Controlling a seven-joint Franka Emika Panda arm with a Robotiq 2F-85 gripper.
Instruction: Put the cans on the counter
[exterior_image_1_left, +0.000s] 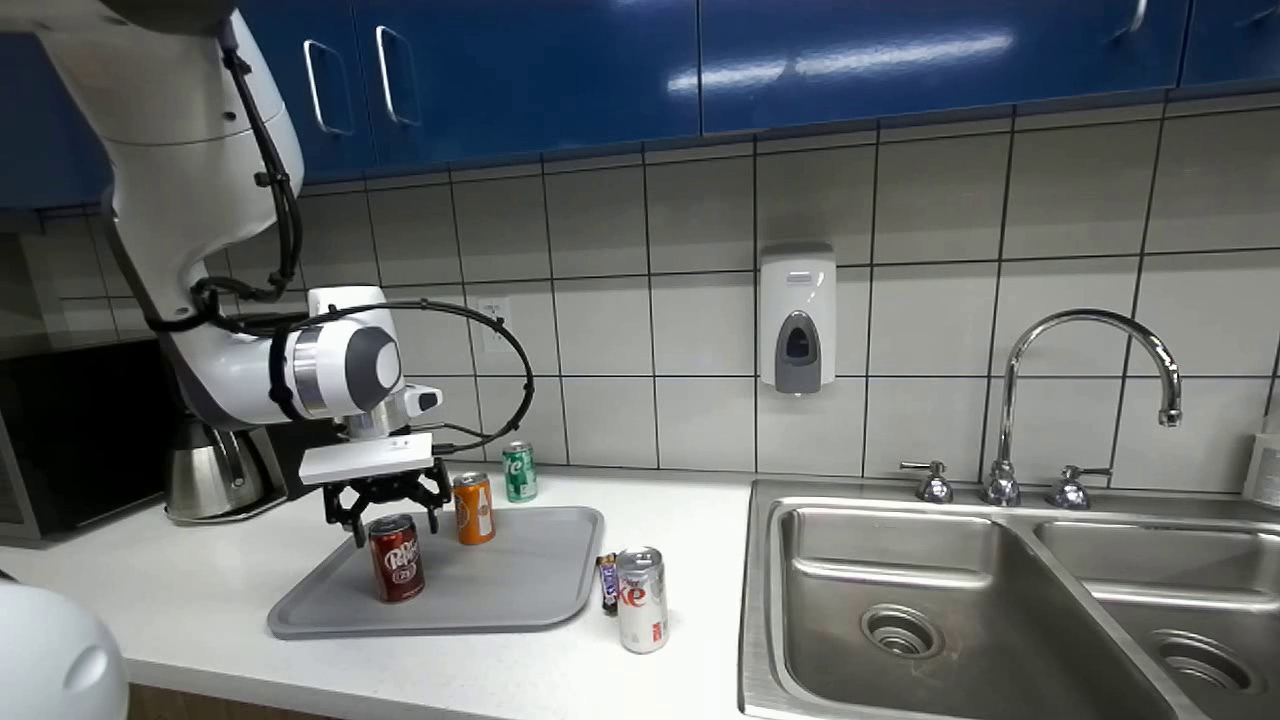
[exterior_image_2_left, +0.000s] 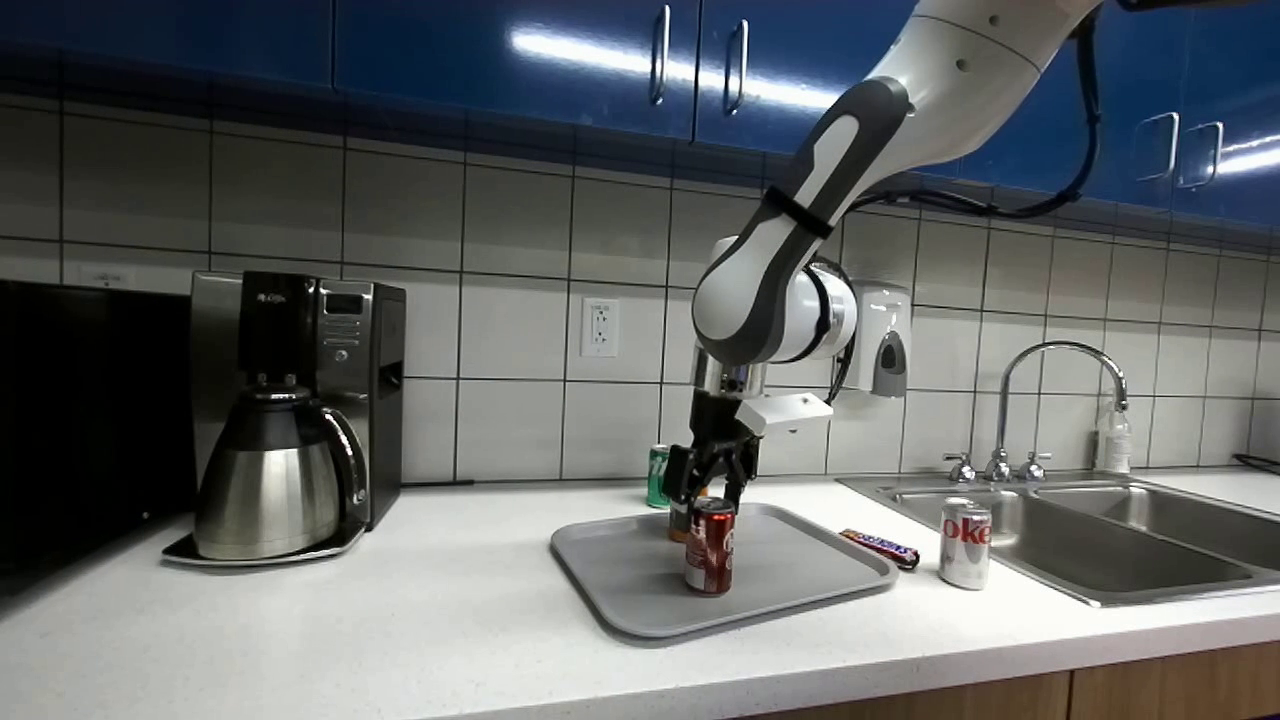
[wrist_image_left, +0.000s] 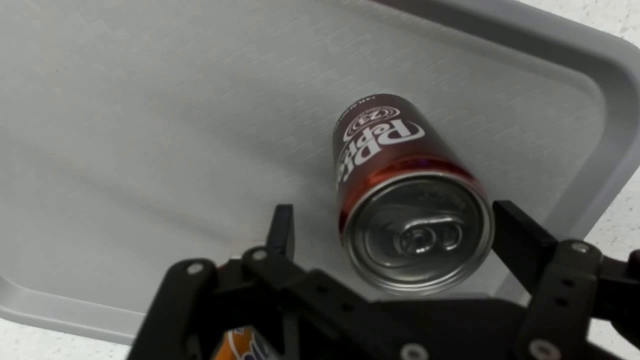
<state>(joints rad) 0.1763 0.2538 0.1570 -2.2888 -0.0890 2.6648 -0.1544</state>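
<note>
Dark red can (exterior_image_1_left: 397, 562): on tray (exterior_image_1_left: 510, 585), gripper (exterior_image_1_left: 396, 531) parted around it, grasp apparently pending; next, squeeze, lift. In an exterior view: orange can (exterior_image_1_left: 474, 510), its two o'clock; silver-white can (exterior_image_1_left: 642, 602), on counter (exterior_image_1_left: 695, 570), three o'clock.

Exterior views sharing counter (exterior_image_2_left: 480, 600), wrist view downward

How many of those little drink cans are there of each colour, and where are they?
Dark red can: 1, on the grey tray
Orange can: 1, on the grey tray
Silver-white can: 1, on the counter
Green can: 1, on the counter
Total: 4
</note>
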